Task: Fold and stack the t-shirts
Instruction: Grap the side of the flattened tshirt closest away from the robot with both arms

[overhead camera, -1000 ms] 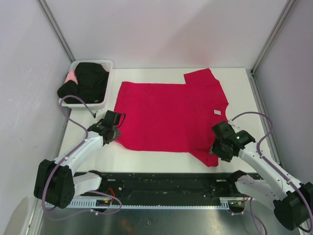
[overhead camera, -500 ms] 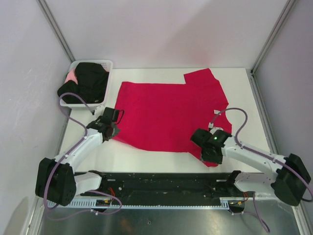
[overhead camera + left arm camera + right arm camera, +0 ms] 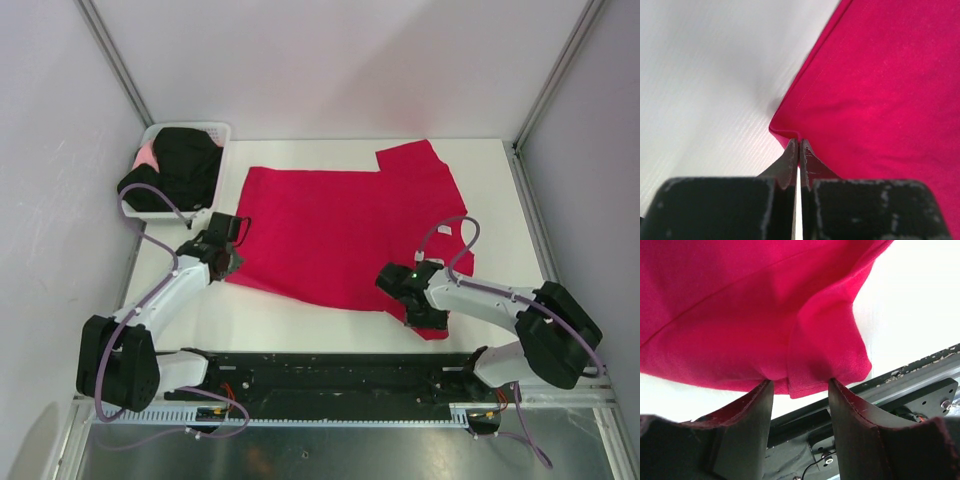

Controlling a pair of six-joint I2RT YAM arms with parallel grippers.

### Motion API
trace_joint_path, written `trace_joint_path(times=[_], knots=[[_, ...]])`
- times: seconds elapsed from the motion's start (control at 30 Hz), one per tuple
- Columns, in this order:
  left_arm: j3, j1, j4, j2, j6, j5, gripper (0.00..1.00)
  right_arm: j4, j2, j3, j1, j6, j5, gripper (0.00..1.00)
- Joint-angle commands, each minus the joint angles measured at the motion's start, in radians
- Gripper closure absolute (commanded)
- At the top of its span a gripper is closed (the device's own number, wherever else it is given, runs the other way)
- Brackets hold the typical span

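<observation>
Table (image 3: 500, 200): white and flat, with my two arm bases at its near edge.

Red shirt (image 3: 340, 230): spread on the table across the middle, collar end to the right, hem end to the left. One sleeve points to the far side, the other to the near side. The cloth lies mostly flat. Its near edge runs at a slant, further from me on the left than on the right.

Basket (image 3: 215, 130): white plastic, at the far left corner of the table, just beside the shirt's hem end and apart from it.

Black shirts (image 3: 180, 165): heaped unfolded in the basket, spilling over its left rim. A patch of pink cloth (image 3: 147, 155) shows at the left of the heap. I cannot tell what it is.

Right gripper (image 3: 799, 385): at the near right of the red shirt, by the near sleeve. My fingers stand partly apart and are closing on a thick bunched fold of the red cloth, which fills the gap between them. The fold is down at the table, and the cloth spreads away from it on both sides.

Left gripper (image 3: 799, 145): at the near left corner of the red shirt. My fingers are pressed together with the stitched hem corner pinched at their tips. The cloth around the pinch is slightly puckered.

Label (image 3: 443, 230): small and white, at the collar.
</observation>
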Motion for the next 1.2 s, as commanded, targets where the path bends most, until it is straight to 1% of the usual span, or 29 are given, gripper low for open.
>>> trace_joint_path(times=[0.0, 0.07, 0.27, 0.37, 0.43, 0.53, 0.67, 0.77, 0.83, 1.0, 1.17], knots=[[0.028, 0.007, 0.010, -0.013, 0.020, -0.004, 1.00, -0.019, 0.000, 0.024, -0.011, 0.009, 0.074, 0.49], [0.023, 0.008, 0.010, -0.022, 0.020, -0.004, 1.00, -0.032, -0.014, 0.019, -0.012, 0.015, 0.069, 0.53], [0.011, 0.020, 0.010, -0.030, 0.022, -0.006, 1.00, -0.084, -0.092, 0.015, -0.032, 0.024, 0.042, 0.78], [0.010, 0.024, 0.011, -0.032, 0.023, -0.008, 1.00, -0.104, -0.145, 0.014, -0.062, 0.007, 0.008, 0.94], [0.011, 0.026, 0.010, -0.035, 0.026, -0.009, 1.00, -0.111, -0.197, 0.014, -0.087, -0.004, -0.028, 0.99], [0.012, 0.028, 0.011, -0.037, 0.030, -0.011, 1.00, -0.114, -0.297, 0.023, -0.151, -0.036, -0.114, 1.00], [0.009, 0.030, 0.010, -0.045, 0.036, -0.016, 1.00, -0.129, -0.438, 0.081, -0.296, -0.099, -0.266, 1.00], [0.007, 0.030, 0.008, -0.053, 0.039, -0.018, 1.00, -0.153, -0.498, 0.162, -0.414, -0.139, -0.353, 1.00], [0.005, 0.031, 0.009, -0.058, 0.040, -0.019, 1.00, -0.160, -0.518, 0.209, -0.468, -0.151, -0.387, 1.00], [0.033, 0.033, 0.010, -0.034, 0.039, -0.022, 1.00, -0.095, -0.520, 0.240, -0.538, -0.137, -0.390, 1.00], [0.117, 0.033, 0.011, 0.086, 0.057, -0.027, 1.00, 0.037, -0.448, 0.240, -0.620, -0.147, -0.349, 1.00]])
